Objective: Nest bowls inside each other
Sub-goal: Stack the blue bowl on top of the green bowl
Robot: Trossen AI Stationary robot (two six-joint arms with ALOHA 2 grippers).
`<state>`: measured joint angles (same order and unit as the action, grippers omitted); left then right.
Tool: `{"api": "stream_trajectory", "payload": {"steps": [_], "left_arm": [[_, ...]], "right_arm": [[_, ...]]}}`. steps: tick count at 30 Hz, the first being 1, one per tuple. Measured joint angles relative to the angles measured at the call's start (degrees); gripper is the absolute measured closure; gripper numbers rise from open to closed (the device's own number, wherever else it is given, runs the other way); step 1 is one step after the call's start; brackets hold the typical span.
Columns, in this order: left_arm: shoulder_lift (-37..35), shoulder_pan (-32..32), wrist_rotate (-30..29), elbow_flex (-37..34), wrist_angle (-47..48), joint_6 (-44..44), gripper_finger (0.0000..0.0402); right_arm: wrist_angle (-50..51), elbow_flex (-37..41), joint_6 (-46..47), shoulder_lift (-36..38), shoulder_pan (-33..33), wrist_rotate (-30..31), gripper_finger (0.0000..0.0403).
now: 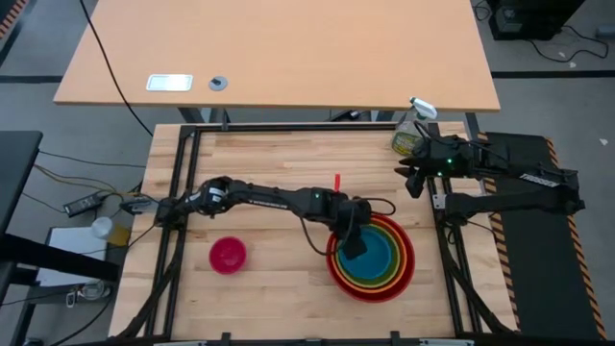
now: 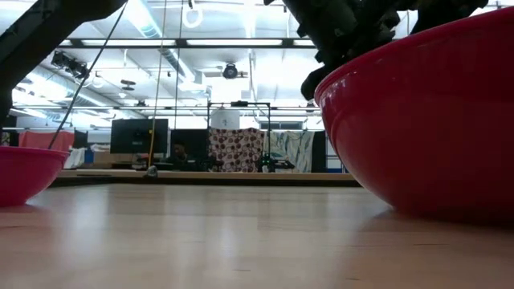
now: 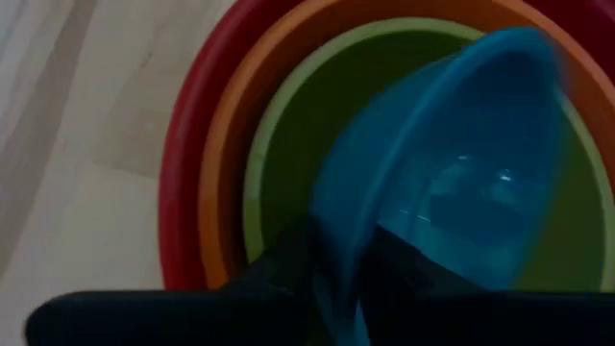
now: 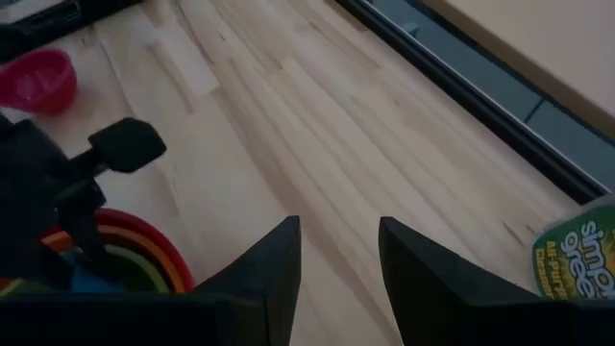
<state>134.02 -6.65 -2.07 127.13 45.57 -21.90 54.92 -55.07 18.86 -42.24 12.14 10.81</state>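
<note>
A red bowl (image 1: 372,298) stands on the wooden table at the near right. An orange bowl (image 3: 223,144) and a lime green bowl (image 3: 288,144) are nested in it. My left gripper (image 1: 354,240) reaches over them from the left, shut on a blue bowl (image 3: 461,173) that sits tilted inside the green one. A small pink bowl (image 1: 228,255) rests on its base at the near left, apart from the stack. My right gripper (image 1: 415,178) hangs open at the far right, holding nothing. My left gripper (image 3: 341,288) has the blue bowl's wall at the rim (image 3: 336,240) between its fingers, one finger inside the bowl and one outside. The fingers slant down from the table's left. The bowl tilts, held rim up, its low side down in the green bowl.
A clear spray bottle (image 1: 413,130) with a green label stands at the table's far right corner, close to my right gripper. A dark metal frame (image 1: 183,183) runs around the table's edges. Bare wood lies between the pink bowl and the stack.
</note>
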Motion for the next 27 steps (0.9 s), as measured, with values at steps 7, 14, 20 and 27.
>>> {"api": "stream_trajectory", "payload": {"steps": [7,14,20,27], "left_arm": [[-0.1,-0.7,-3.4,0.0,-1.3,1.6,0.0265],[-0.9,-0.1,-3.5,2.1,-0.7,1.7,0.0211],[-1.0,0.4,-3.6,5.7,4.7,1.6,0.0202],[-1.0,0.1,-13.4,5.7,6.9,2.7,0.0209]], "right_arm": [[0.0,0.0,-0.9,0.0,0.0,0.0,0.0254],[0.0,0.0,-1.0,0.0,0.0,0.0,0.0254],[0.0,0.0,-1.3,0.0,0.0,0.0,0.0254],[0.0,0.0,-5.5,-1.0,0.0,-0.4,0.0254]]}}
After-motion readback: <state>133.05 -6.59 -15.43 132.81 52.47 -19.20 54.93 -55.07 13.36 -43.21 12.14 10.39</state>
